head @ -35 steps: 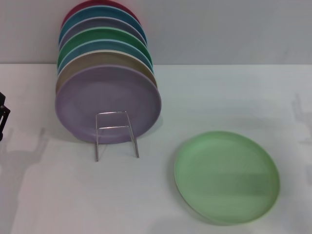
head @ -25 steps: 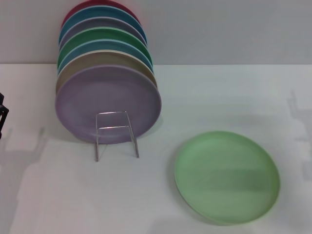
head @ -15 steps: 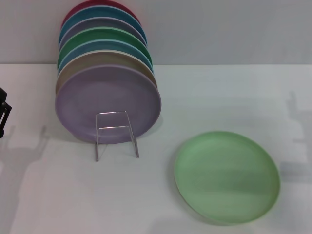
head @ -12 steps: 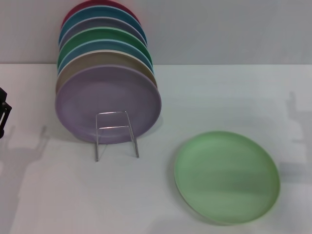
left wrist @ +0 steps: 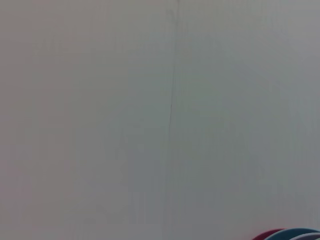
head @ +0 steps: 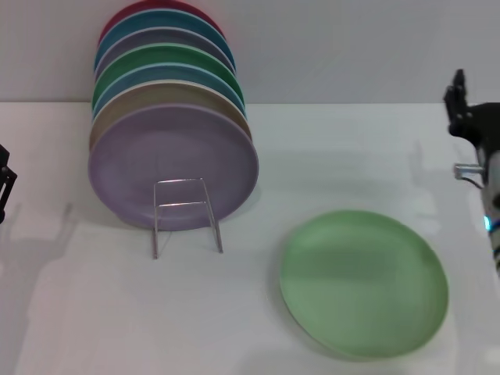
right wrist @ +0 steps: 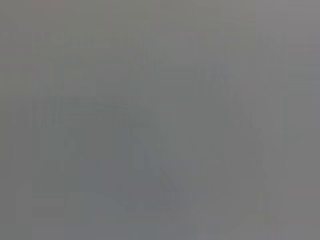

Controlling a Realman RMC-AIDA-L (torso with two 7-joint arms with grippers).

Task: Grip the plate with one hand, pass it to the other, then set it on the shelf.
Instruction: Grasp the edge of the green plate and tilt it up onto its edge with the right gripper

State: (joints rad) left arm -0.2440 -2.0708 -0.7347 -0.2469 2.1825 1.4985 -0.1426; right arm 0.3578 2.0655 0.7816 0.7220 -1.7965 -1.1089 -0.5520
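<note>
The pale mint-green plate [head: 363,285] lies flat on the white table, front right, with nothing touching it. The shelf [head: 186,215], a thin wire rack with an upright loop, stands at left centre and holds several upright plates; the lavender plate [head: 172,166] is the frontmost. My right gripper [head: 464,100] hangs at the right edge, above and behind the plate and apart from it. Only a sliver of my left gripper [head: 4,186] shows at the far left edge, well away from the rack. The right wrist view is plain grey.
A grey wall rises behind the table. The left wrist view faces that wall, with the top rims of the racked plates [left wrist: 287,234] just showing. White tabletop [head: 101,312] lies in front of the rack and left of the mint plate.
My right gripper has come into the head view at the right edge, where only its shadow showed before. The left gripper stays at the left edge. The plate has not moved.
</note>
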